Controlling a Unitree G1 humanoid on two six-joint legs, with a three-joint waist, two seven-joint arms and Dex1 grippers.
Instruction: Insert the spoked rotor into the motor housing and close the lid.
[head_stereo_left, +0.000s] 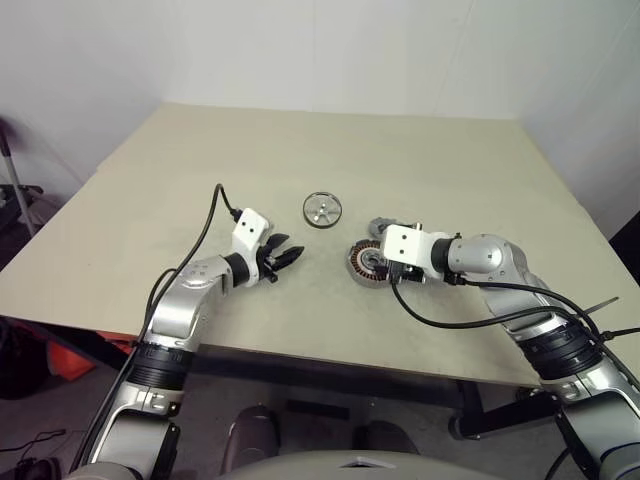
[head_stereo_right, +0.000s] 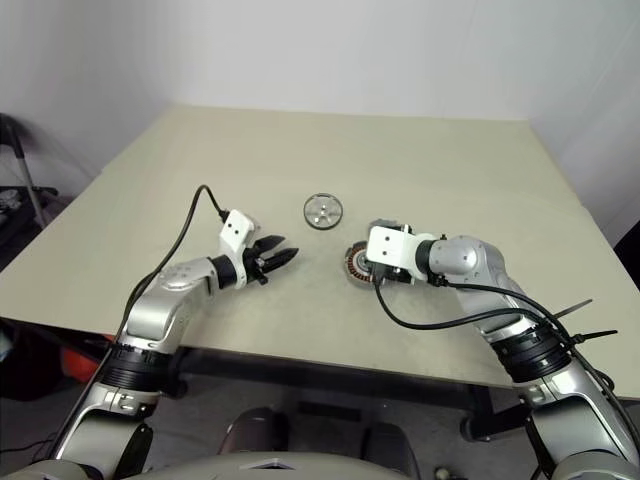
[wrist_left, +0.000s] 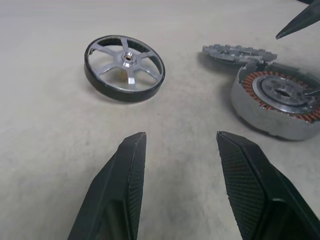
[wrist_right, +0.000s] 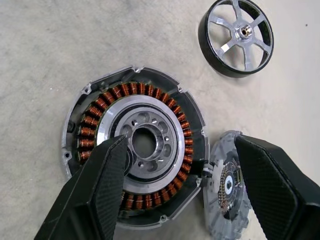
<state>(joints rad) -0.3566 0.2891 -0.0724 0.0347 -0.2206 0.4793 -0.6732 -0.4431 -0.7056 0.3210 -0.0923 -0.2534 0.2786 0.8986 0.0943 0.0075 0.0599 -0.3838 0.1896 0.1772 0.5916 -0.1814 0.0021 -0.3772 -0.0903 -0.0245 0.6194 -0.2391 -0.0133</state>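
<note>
Desk (head_stereo_left: 150, 190): pale top, carries all three parts near its middle, toward the front edge.

Right gripper (wrist_right: 175, 190): poised over the motor housing, fingers spread wide, one fingertip over its silver centre, nothing held; probably steadying or lining up on the can.

Left gripper (wrist_left: 180, 150): low over bare desk, fingers parted, empty, pointed toward the spoked rotor, likely its next pick.

Motor housing (wrist_right: 132, 167): open side up, copper windings exposed, ready to receive.

Lid (wrist_right: 227, 190): touching the housing's rim on the far side, off.

Spoked rotor (head_stereo_left: 323, 210): flat, farther from the front edge, apart from both, not yet inserted.
</note>
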